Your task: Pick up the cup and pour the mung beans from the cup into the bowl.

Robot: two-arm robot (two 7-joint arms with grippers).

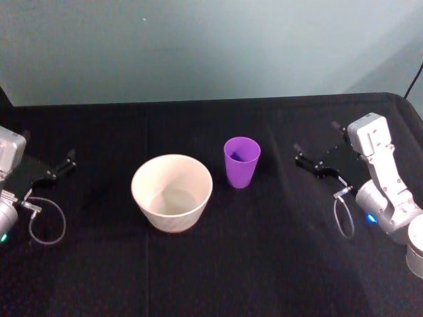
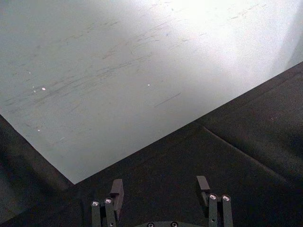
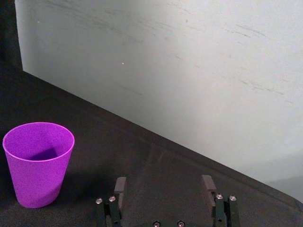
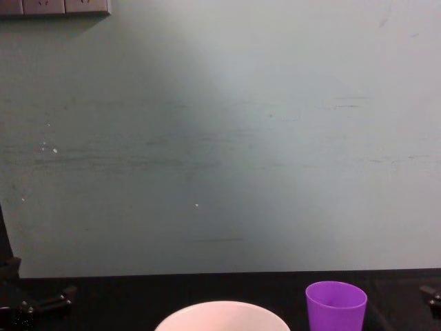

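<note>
Jaws open and holding nothing, the left gripper point(image 1: 58, 168) sits at the far left edge of the black surface point(image 1: 264, 264), well apart from the bowl point(image 1: 175, 221). The left wrist view shows the left gripper point(image 2: 160, 182) with its two dark fingers spread over bare black cloth, the pale grey-green wall point(image 2: 118, 71) beyond them.

On the right side, the right gripper point(image 1: 316, 139) hovers with its jaws likewise parted and empty, pointing left toward the cup point(image 1: 241, 162) but still clear of it. In its wrist view the right gripper point(image 3: 163, 182) shows both fingers wide apart, with the cup point(image 3: 38, 163) standing off to one side and not between them.

The purple cup stands upright near the middle of the surface, just right of the bowl and slightly farther back, with a narrow gap between the two. What lies inside the cup cannot be made out past the shadow on its inner wall.

The white bowl sits upright, left of the cup and nearer the robot. From the chest, the bowl's rim point(image 4: 220, 310) and the cup point(image 4: 335, 305) rise side by side before the wall point(image 4: 220, 138).
</note>
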